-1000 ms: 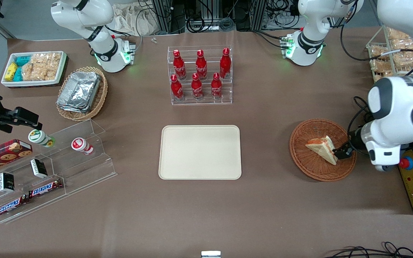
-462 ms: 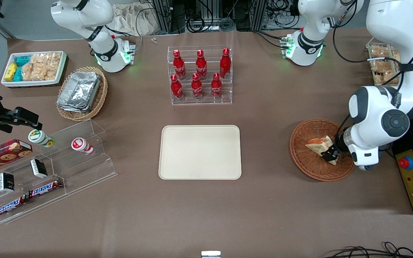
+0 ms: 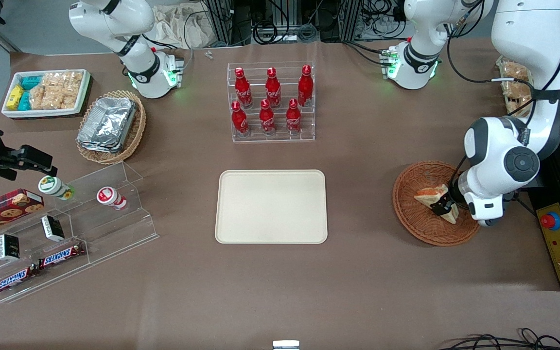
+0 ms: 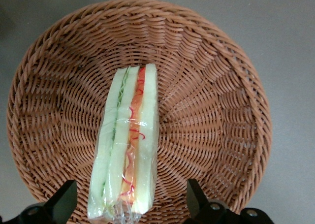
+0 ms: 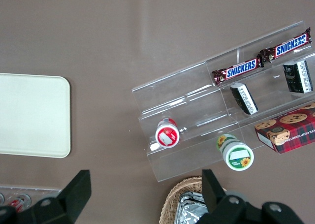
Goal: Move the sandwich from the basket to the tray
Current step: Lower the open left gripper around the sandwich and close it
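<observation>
The sandwich (image 3: 429,196) is a plastic-wrapped wedge of pale bread with orange-red and green filling, lying in the reddish-brown woven basket (image 3: 413,221) toward the working arm's end of the table. My gripper (image 3: 443,207) hangs low over the basket, open, its two black fingers (image 4: 64,202) standing on either side of the sandwich (image 4: 129,145) end with a gap to each. Nothing is gripped. The wicker basket (image 4: 216,111) fills the left wrist view. The cream tray (image 3: 271,206) lies bare mid-table, beside the basket.
A clear rack of red cola bottles (image 3: 271,101) stands farther from the front camera than the tray. A box with a red button (image 3: 551,221) sits beside the basket. A tan basket of foil trays (image 3: 110,126) and an acrylic snack stand (image 3: 66,228) lie toward the parked arm's end.
The left arm came down over the basket, lowering the gripper over the sandwich's end. The sandwich has not moved.
</observation>
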{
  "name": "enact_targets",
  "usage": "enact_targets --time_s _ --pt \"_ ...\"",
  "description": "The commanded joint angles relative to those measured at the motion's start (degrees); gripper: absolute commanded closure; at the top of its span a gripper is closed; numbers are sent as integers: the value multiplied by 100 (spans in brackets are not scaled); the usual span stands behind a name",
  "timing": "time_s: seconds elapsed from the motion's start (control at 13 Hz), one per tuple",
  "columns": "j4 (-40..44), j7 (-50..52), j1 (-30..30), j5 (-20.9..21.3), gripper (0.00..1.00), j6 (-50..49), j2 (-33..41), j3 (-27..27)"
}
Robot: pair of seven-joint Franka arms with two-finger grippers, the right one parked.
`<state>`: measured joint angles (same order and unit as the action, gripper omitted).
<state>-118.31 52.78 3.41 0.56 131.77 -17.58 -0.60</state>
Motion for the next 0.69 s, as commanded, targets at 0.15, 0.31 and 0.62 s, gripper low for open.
enact_targets --time_s 0.15,0.31,0.62 --pt "-534 154 2 103 0 612 167 -10" --pt "-579 154 -7 103 0 709 132 -19" --pt "-588 154 -25 103 51 753 114 -19"
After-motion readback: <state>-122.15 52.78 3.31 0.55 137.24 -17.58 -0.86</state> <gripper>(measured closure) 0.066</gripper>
